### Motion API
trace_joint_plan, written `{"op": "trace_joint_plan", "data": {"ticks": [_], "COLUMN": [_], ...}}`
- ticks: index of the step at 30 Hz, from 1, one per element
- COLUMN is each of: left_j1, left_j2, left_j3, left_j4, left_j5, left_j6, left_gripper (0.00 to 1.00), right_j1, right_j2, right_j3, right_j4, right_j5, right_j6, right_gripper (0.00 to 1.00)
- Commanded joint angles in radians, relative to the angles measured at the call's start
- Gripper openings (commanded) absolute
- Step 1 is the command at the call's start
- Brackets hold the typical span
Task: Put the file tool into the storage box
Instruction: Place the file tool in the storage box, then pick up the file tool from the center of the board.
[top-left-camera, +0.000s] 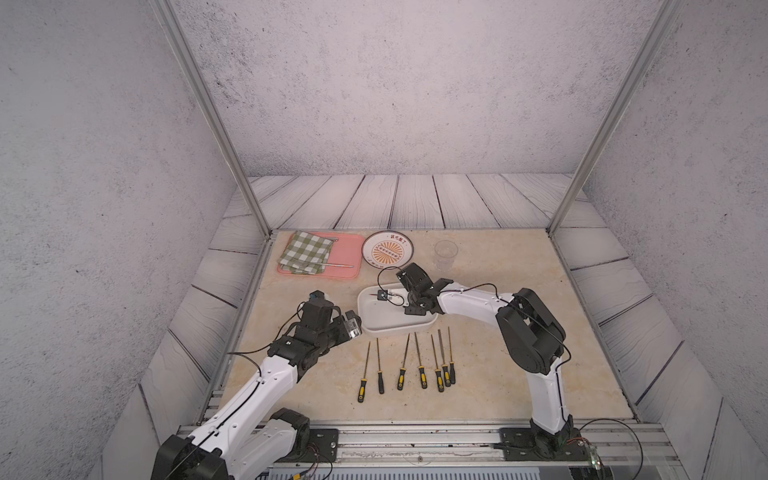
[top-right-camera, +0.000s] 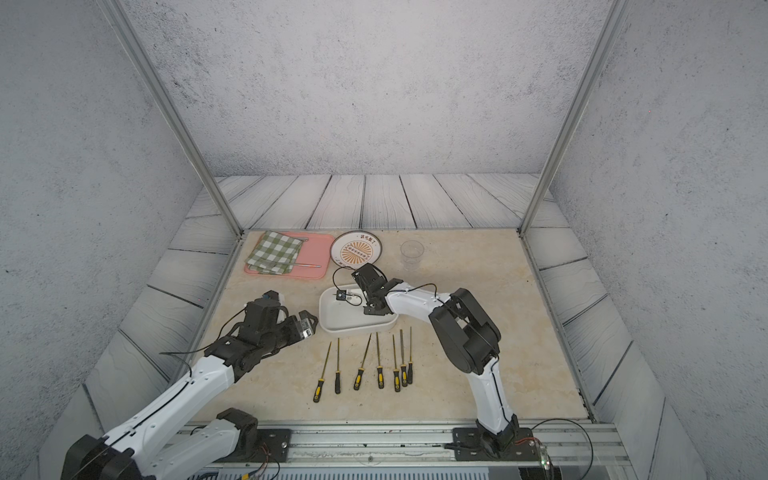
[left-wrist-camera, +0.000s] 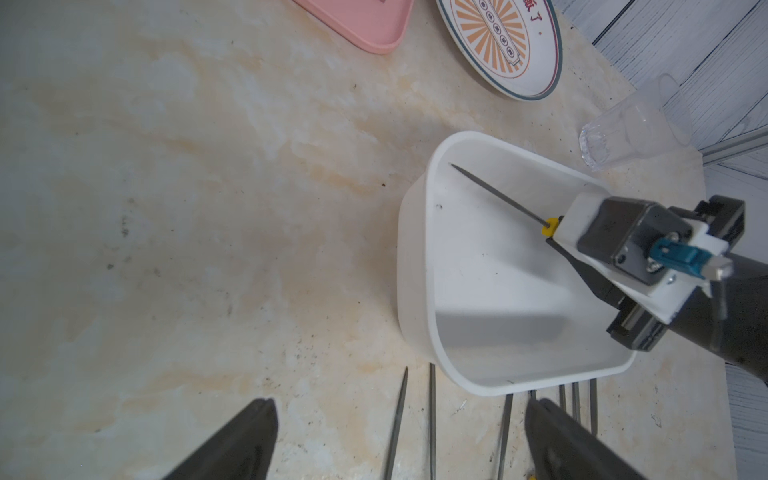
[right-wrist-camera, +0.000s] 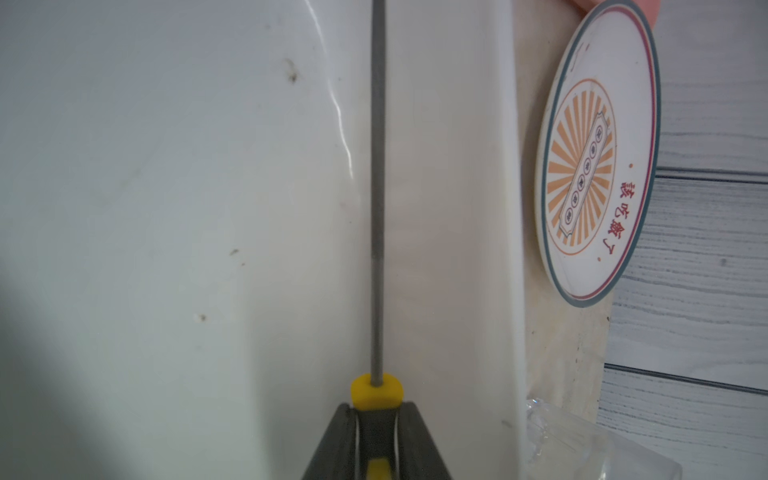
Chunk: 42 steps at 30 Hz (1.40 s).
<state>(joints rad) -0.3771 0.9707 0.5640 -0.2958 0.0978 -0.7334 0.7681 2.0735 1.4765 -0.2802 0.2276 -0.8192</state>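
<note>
The storage box (top-left-camera: 399, 330) (top-right-camera: 357, 330), a shallow white tub, stands mid-table. The file tool (left-wrist-camera: 498, 195) lies inside it along one long wall, its grey shaft (right-wrist-camera: 377, 208) pointing away from the yellow-and-black handle. My right gripper (right-wrist-camera: 376, 409) (top-left-camera: 394, 300) reaches down into the box around that handle. A thin gap shows on each side between fingers and handle, so it is slightly open. My left gripper (left-wrist-camera: 401, 403) (top-left-camera: 347, 334) hovers wide open and empty beside the box's near-left corner. Several more files (top-left-camera: 415, 361) lie in a row in front of the box.
A pink tray (top-left-camera: 340, 270) with a green checked cloth (top-left-camera: 305, 251) sits at the back left. A round sunburst plate (top-left-camera: 388, 249) lies just behind the box, and a clear cup (top-left-camera: 446, 253) stands to its right. Metal frame posts flank the table.
</note>
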Motion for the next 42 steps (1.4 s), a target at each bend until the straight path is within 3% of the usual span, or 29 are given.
{"op": "trace_joint_plan", "data": {"ticks": [1, 6, 17, 20, 27, 35, 42], "left_j1": [0.007, 0.007, 0.006, 0.006, 0.003, 0.001, -0.015], "left_j2": [0.014, 0.016, 0.069, 0.092, 0.067, -0.013, -0.021], "left_j3": [0.001, -0.003, 0.009, 0.038, 0.132, 0.116, 0.074], "left_j4": [0.01, 0.01, 0.03, 0.005, -0.094, -0.103, -0.095], "left_j5": [0.013, 0.02, 0.055, 0.062, 0.045, 0.047, 0.043], "left_j6": [0.011, 0.009, 0.009, 0.029, 0.065, 0.065, 0.015], "left_gripper": [0.98, 0.98, 0.98, 0.98, 0.98, 0.98, 0.98], "right_j1": [-0.003, -0.004, -0.004, -0.004, -0.003, -0.002, -0.001], "right_j2": [0.034, 0.02, -0.129, -0.216, -0.426, -0.726, -0.845], "right_j3": [0.054, 0.023, -0.022, -0.049, -0.1, -0.4, -0.623], "right_j4": [-0.06, -0.016, 0.011, 0.013, -0.1, -0.174, -0.247], "right_j5": [0.033, 0.027, 0.005, 0.002, 0.116, 0.033, -0.093], "right_j6": [0.026, 0.047, 0.19, 0.293, 0.708, 1.061, 1.29], "right_gripper": [0.41, 0.52, 0.55, 0.58, 0.61, 0.62, 0.61]}}
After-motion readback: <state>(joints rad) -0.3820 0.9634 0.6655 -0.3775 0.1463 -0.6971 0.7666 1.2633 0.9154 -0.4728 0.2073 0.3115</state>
